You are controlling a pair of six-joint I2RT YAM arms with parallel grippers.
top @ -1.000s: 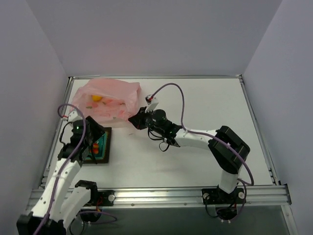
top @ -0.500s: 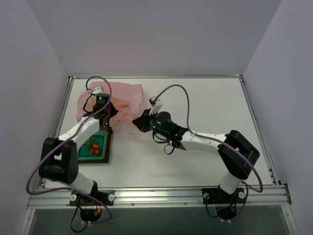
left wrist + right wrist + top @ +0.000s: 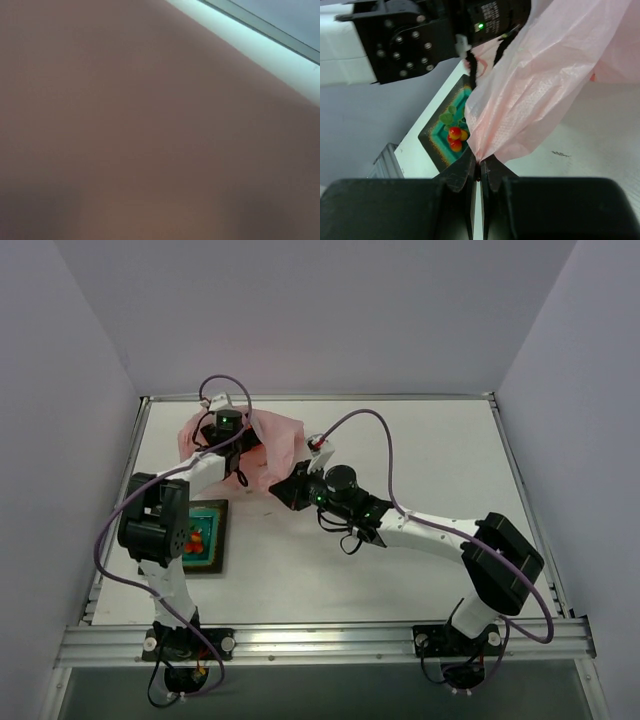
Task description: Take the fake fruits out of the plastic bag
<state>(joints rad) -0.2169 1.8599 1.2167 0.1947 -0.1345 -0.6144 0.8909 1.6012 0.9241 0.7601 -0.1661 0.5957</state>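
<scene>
The pink plastic bag (image 3: 282, 438) lies bunched at the table's far left. My right gripper (image 3: 479, 167) is shut on a gathered corner of the bag (image 3: 545, 85), which rises slightly off the table from that pinch. In the top view the right gripper (image 3: 283, 487) sits just below the bag. My left wrist (image 3: 228, 425) reaches into the bag from the left, and its fingers are hidden by the film. The left wrist view shows mostly blurred pink film (image 3: 150, 130). No fake fruits show inside the bag. Red and yellow-orange fruits (image 3: 455, 139) with green leaves lie in the tray.
The dark square tray (image 3: 217, 543) with the teal inside sits near the left edge, below the bag, and shows in the right wrist view as the tray (image 3: 431, 142). The left arm's black housing (image 3: 415, 37) fills the upper left there. The table's back rail (image 3: 280, 35) runs behind the bag.
My left arm has swung from over the tray up to the bag and pushed into it. The bag has bunched up smaller. The right gripper has kept its pinch on the corner.
</scene>
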